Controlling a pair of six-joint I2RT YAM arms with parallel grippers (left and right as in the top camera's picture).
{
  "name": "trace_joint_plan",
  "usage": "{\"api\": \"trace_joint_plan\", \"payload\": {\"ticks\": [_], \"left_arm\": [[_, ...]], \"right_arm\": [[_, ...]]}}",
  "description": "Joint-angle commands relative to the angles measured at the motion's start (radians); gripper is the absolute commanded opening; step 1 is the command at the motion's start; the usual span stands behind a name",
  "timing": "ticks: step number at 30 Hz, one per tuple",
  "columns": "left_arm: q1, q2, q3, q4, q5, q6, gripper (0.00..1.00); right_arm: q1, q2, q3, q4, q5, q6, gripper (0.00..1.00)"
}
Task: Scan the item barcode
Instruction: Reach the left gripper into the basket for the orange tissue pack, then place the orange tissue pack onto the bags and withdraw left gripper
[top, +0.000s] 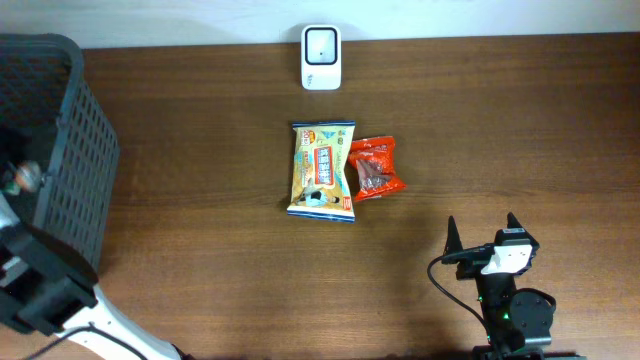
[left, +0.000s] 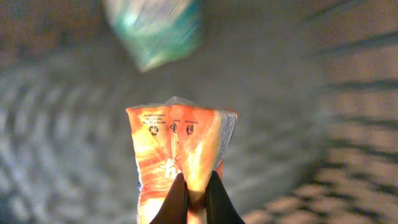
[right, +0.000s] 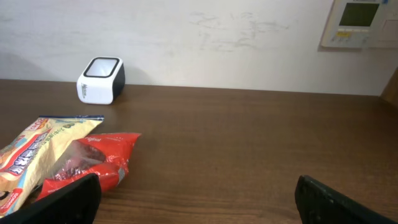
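Note:
In the left wrist view my left gripper (left: 198, 196) is shut on the lower edge of an orange snack packet (left: 180, 146), which it holds upright inside the grey plastic basket (left: 56, 130). No barcode shows on the packet's visible face. The white scanner (top: 321, 57) with its dark window stands at the table's far edge, also seen as the scanner (right: 100, 79) from the right wrist. My right gripper (top: 482, 235) rests open at the front right, with nothing between its fingers (right: 68, 199).
A yellow snack bag (top: 322, 170) and a red packet (top: 375, 167) lie side by side mid-table. The basket (top: 70, 150) fills the left edge. A blurred teal packet (left: 155, 28) lies in the basket beyond the orange one. A wall panel (right: 360, 22) hangs behind.

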Motion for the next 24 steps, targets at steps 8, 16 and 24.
{"api": "trace_joint_plan", "payload": {"ticks": [8,16,24], "left_arm": [[-0.420,-0.464,0.201,-0.199,0.375,0.240,0.00],[-1.131,-0.137,-0.134,-0.028,0.372,0.316,0.00],[-1.219,0.073,-0.134,0.127,0.372,0.316,0.54]], "right_arm": [[0.005,-0.007,-0.008,-0.002,0.005,0.000,0.99],[0.005,-0.007,-0.008,-0.002,0.005,0.000,0.99],[0.005,-0.007,-0.008,-0.002,0.005,0.000,0.98]]}}
